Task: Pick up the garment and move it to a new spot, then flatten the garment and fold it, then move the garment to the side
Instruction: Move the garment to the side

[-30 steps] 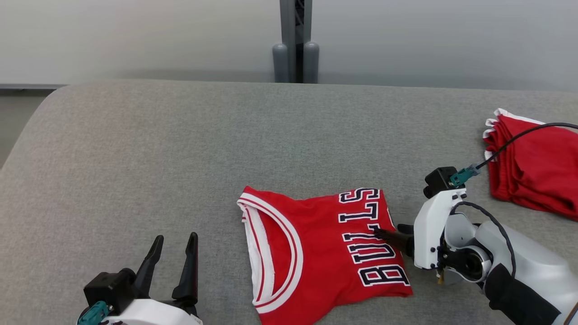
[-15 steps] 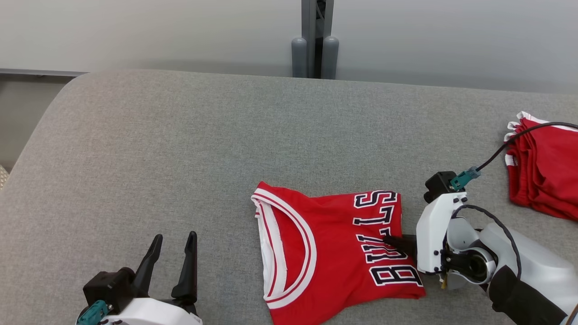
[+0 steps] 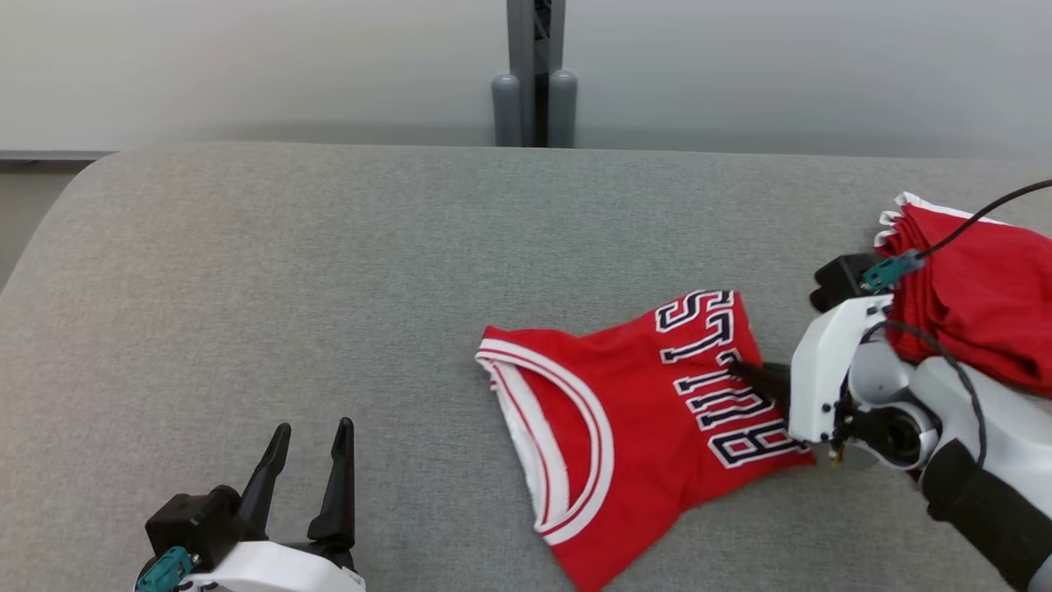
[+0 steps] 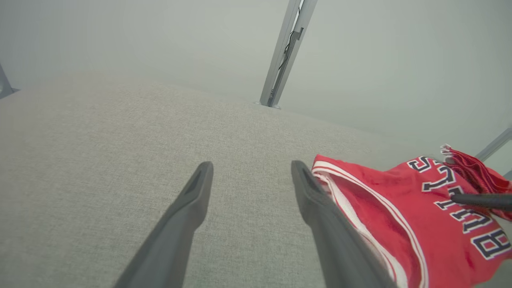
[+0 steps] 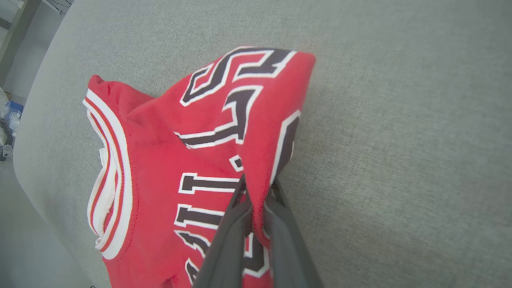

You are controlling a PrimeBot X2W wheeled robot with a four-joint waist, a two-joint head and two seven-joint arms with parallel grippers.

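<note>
Folded Bulls jersey [image 3: 633, 419] is laid right of centre on the grey table [image 3: 329, 288], lettered edge lifted. Right gripper [image 5: 256, 190] is clamped on that edge; left gripper [image 3: 314, 427] is held with jaws apart. Risk: if only upper layers are pinched, the fold may be dragged open.

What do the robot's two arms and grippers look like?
Both the left gripper and right gripper have two long, tapering black fingers, white wrist housing and a teal connector. A black cable leaves the right one; its forearm is pale grey.
</note>
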